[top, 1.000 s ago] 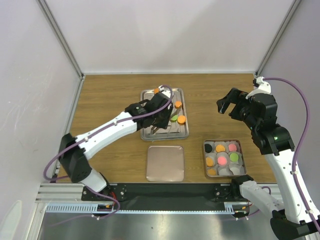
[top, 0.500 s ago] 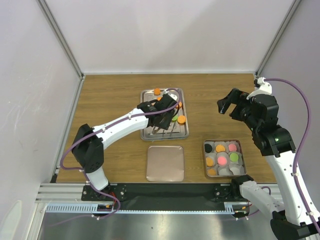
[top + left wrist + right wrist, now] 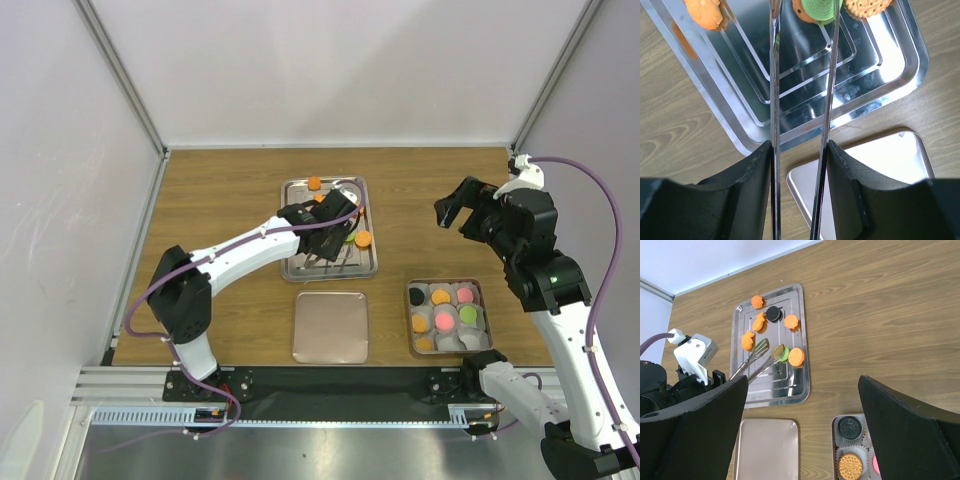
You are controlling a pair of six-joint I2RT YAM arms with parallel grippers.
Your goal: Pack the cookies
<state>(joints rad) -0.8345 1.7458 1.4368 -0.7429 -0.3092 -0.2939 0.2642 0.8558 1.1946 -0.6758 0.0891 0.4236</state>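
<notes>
**Left arm holds tongs over the tray, right arm stands open**

The left arm stretches forward over the steel tray (image 3: 300, 271). The left gripper (image 3: 799, 152) is clamped on a pair of tongs (image 3: 774, 75), whose tips reach the green cookie (image 3: 785, 355). The right arm is raised at the table's right side, the right gripper (image 3: 452, 208) spread wide. Seven cookies (image 3: 796, 356) lie on the tray: five orange, one black, one green. The box (image 3: 486, 302) seems to hold seven more
</notes>
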